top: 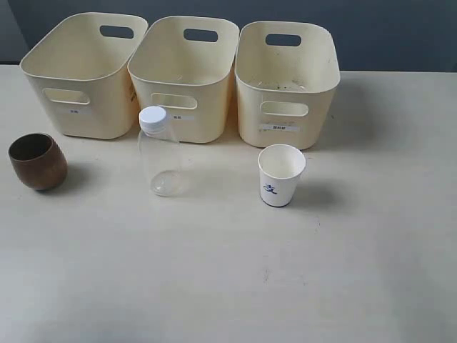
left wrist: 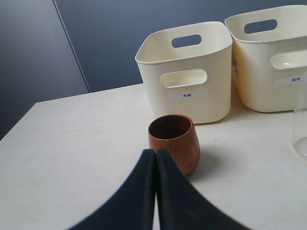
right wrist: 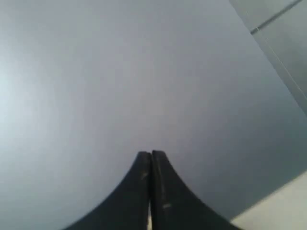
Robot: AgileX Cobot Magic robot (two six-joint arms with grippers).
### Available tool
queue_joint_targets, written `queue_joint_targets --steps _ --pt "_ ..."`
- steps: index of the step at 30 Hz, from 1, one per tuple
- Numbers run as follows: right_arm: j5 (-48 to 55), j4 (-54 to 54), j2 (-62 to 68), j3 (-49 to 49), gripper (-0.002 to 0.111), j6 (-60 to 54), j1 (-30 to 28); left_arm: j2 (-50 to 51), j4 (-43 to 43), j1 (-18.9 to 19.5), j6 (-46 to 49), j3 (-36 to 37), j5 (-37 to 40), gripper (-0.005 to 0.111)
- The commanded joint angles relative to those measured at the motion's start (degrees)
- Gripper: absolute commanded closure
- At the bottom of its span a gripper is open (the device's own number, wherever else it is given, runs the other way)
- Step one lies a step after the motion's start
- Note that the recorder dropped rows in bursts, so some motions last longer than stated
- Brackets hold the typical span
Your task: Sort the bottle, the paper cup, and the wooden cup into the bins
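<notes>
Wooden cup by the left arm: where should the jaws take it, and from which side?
Grip the wooden cup across its rounded body just below the rim, coming in level from the left gripper side, which already faces it. It stands upright with its mouth open and clear table around it; the nearest bin sits behind. The jaws are shut now, so open them first.

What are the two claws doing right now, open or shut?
Left claw: shut, holding nothing, well short of the wooden cup.
Right claw: shut, holding nothing.
</notes>
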Motion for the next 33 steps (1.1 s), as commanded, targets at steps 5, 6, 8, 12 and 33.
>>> queue_joint_targets --steps 5,6,8,12,33 --pt "11.7 -16.3 6.8 -24.6 0.109 0.6 -0.3 0.2 -0.1 0.0 -0.1 -0.3 -0.3 0.107" --pt "14.8 -16.4 9.1 -27.8 0.109 0.2 -0.2 0.2 -0.1 0.0 -0.1 -0.3 -0.3 0.107" --pt "18.8 -15.6 13.8 -33.0 0.109 -2.6 -0.2 0.2 -0.1 0.0 -0.1 -0.3 -0.3 0.107" --pt "31.5 -5.3 27.9 -45.6 0.109 -19.5 2.1 0.2 -0.1 0.0 -0.1 -0.3 -0.3 0.107" --pt "62.1 -13.9 79.3 -63.6 0.109 -43.5 24.8 0.2 -0.1 0.0 -0.1 -0.3 -0.3 0.107"
